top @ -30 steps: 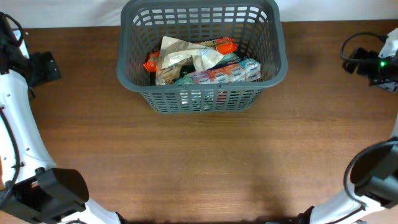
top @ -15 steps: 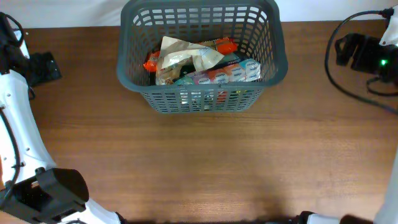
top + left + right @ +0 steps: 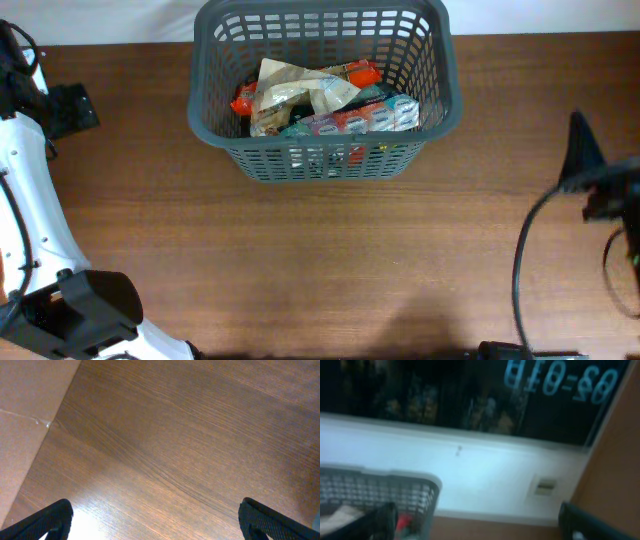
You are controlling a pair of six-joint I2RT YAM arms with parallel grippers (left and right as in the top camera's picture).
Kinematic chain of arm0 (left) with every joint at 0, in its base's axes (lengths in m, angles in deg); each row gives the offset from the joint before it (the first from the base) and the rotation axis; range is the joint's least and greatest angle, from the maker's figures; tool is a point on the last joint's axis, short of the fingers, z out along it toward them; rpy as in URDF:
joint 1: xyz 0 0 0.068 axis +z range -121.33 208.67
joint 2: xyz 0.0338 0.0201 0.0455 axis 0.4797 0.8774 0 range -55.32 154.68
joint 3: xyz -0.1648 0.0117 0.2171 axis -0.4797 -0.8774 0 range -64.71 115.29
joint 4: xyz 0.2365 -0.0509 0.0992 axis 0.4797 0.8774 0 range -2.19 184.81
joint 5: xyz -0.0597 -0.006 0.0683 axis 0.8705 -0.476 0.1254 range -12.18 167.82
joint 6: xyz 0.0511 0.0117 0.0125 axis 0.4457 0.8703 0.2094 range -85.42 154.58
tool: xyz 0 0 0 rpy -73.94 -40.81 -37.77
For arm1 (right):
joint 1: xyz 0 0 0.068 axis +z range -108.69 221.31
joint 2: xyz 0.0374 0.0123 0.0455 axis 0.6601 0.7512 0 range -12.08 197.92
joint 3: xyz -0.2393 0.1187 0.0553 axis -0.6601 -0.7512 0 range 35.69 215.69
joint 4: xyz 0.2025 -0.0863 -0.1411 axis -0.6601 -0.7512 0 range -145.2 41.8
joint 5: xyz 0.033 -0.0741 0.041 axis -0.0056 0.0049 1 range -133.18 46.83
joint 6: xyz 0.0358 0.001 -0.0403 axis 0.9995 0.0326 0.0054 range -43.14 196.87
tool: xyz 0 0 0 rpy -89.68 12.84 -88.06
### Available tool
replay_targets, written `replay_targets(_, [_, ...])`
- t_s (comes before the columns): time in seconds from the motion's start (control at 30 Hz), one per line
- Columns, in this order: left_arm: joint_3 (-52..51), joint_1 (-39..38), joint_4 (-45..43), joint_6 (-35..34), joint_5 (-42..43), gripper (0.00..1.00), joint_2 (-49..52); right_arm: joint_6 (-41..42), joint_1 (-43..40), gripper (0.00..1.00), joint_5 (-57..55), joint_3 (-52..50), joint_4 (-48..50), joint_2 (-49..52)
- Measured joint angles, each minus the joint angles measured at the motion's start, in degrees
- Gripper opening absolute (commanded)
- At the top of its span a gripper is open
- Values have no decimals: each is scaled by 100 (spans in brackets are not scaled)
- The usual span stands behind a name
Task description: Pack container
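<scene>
The container (image 3: 448,105) is a large dark grey lattice basket at the back middle of the table. It holds several snack packets: an orange one, a crumpled beige bag and a pale patterned pack. My left gripper (image 3: 159,522) is open and empty over bare wood at the far left. My right gripper (image 3: 480,522) is open and empty; its blurred wrist view looks across at the basket (image 3: 427,495) and a white wall. In the overhead view only part of the right arm (image 3: 590,170) shows at the right edge.
The left arm's white links and black base (image 3: 60,290) run along the left edge. A black cable (image 3: 520,270) loops at the right front. In the left wrist view the table's edge (image 3: 50,422) meets a brown floor.
The right arm has risen well above the table at the right edge, and its gripper has turned to point level. The left arm and the basket have not moved.
</scene>
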Motion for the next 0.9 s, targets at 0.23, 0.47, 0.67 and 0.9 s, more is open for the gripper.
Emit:
replay_targets(0.23, [0,0,0,-2,9,99,0,-284,376,99,-411,-3550,2328,-2330])
replay_targets(0.47, [0,0,0,-2,4,99,0,-326,396,99,-498,-5622,2347,-3462])
replay_targets(0.67, [0,0,0,-2,4,99,0,-350,396,99,-566,-6666,2371,-3995])
replay_targets(0.9, [0,0,0,-2,4,99,0,-376,396,99,-678,-6907,2389,-4100])
